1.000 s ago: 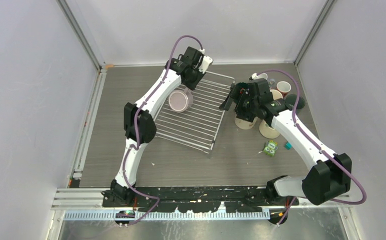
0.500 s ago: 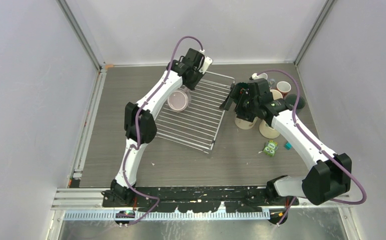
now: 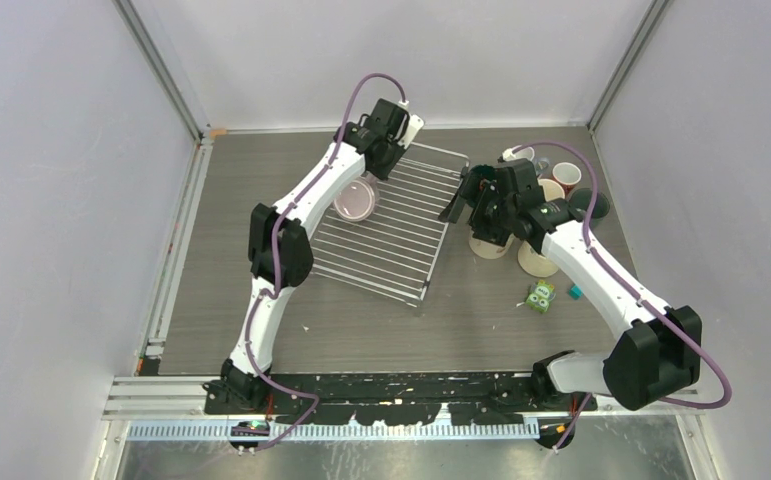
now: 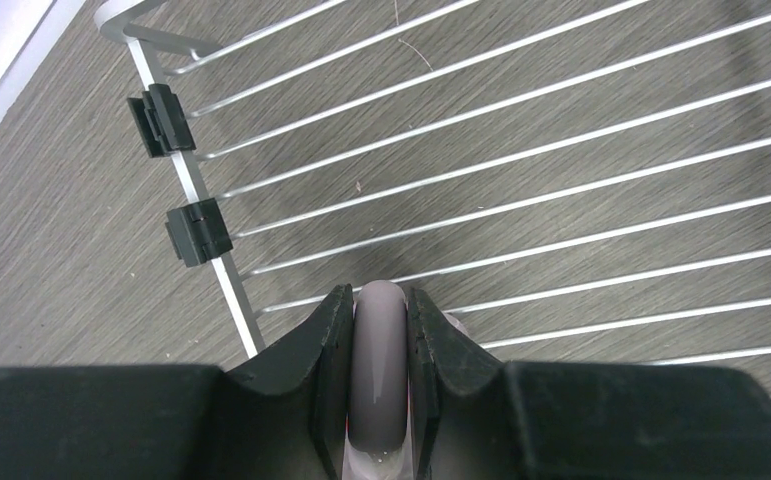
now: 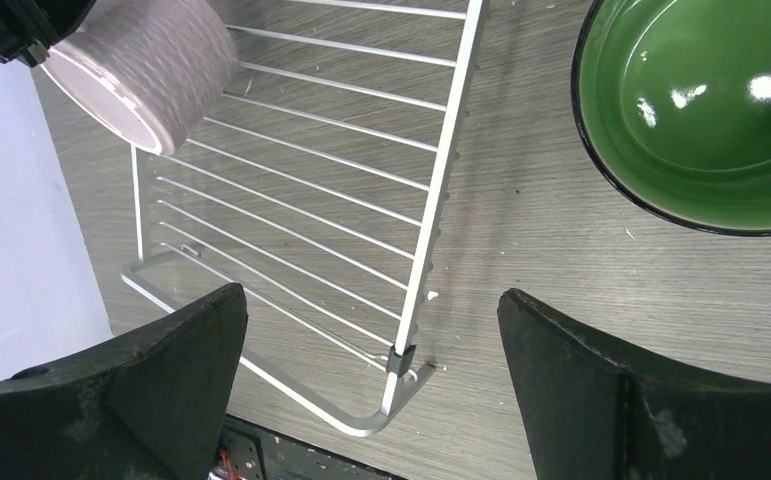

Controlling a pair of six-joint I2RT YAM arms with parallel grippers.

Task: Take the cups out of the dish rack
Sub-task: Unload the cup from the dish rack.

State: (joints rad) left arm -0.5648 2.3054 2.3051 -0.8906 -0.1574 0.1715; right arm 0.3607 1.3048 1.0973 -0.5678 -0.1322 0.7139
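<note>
A mauve cup [image 3: 355, 200] hangs tilted over the far left part of the dish rack [image 3: 401, 240]. My left gripper [image 3: 370, 172] is shut on its handle. In the left wrist view the black fingers [image 4: 326, 335] pinch the grey-mauve handle [image 4: 378, 370] above the rack's wire bars [image 4: 521, 160]. My right gripper [image 3: 464, 200] stands open beside the rack's right rim. In its own view the right gripper [image 5: 369, 295] spans the rack's corner [image 5: 401, 400], with nothing between the jaws. The mauve cup [image 5: 146, 70] shows at upper left there. No other cup stands on the rack.
Several cups stand on the table to the right of the rack: cream ones [image 3: 537, 260], a red-lined one [image 3: 566, 177] and a dark one [image 3: 593, 203]. A cup with a green inside [image 5: 701, 100] sits near the right gripper. A green toy block [image 3: 539, 296] lies nearer the front.
My left gripper has held the mauve cup almost still. The right arm has hardly moved.
</note>
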